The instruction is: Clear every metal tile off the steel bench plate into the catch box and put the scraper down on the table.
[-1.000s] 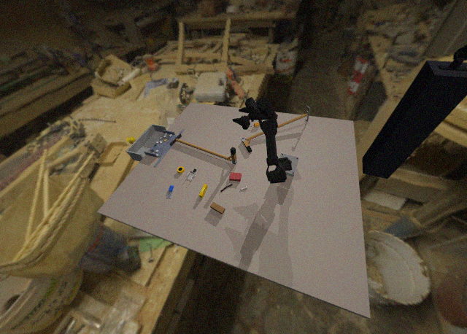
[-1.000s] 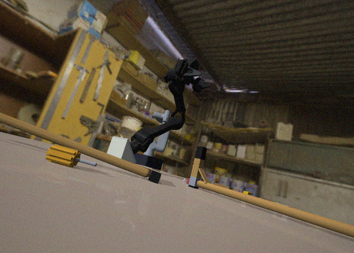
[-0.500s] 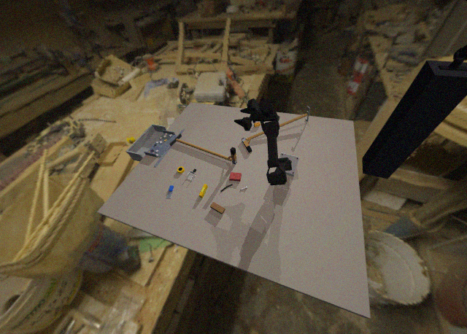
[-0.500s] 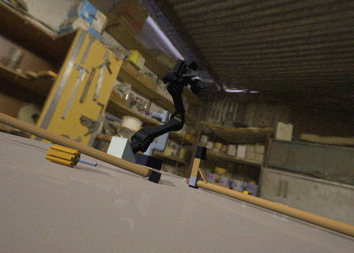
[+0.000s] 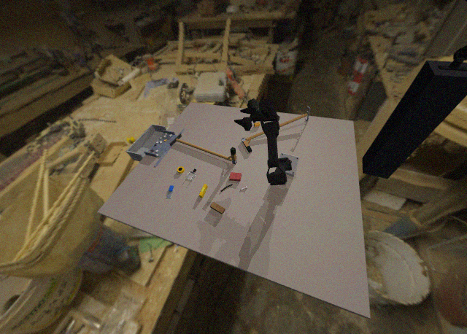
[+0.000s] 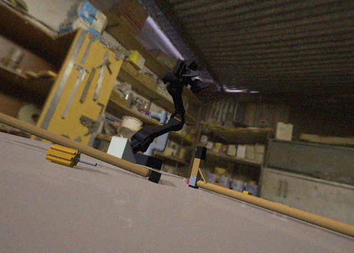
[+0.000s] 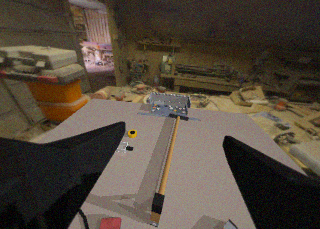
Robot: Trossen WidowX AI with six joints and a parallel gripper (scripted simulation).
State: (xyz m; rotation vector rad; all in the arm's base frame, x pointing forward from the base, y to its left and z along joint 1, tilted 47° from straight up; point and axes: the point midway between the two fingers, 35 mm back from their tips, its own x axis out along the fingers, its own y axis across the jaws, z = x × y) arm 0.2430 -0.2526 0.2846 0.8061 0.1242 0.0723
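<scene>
My gripper (image 5: pixel 238 115) (image 6: pixel 203 80) (image 7: pixel 173 133) is open and empty, high above the table. The long scraper (image 5: pixel 203 148) (image 6: pixel 271 205) (image 7: pixel 169 161) lies with its wooden handle along the table, its upright black-topped grip at the near end. Its dark head reaches the near edge of the steel bench plate (image 5: pixel 164 149). Several small metal tiles (image 5: pixel 160 140) (image 7: pixel 162 108) are scattered on the plate. The grey catch box (image 5: pixel 134 154) (image 7: pixel 170 96) stands at the plate's far end; whether tiles lie inside is too small to tell.
A second long-handled tool (image 5: pixel 290 121) (image 6: pixel 108 158) lies to one side, beside an orange ribbed object (image 5: pixel 257 124) (image 6: pixel 61 156). A red block (image 5: pixel 235 176) (image 7: pixel 110 223), a yellow cylinder (image 5: pixel 203 190), a brown block (image 5: pixel 217 207) and a yellow ring (image 5: pixel 180 169) (image 7: pixel 132 133) lie on the other side.
</scene>
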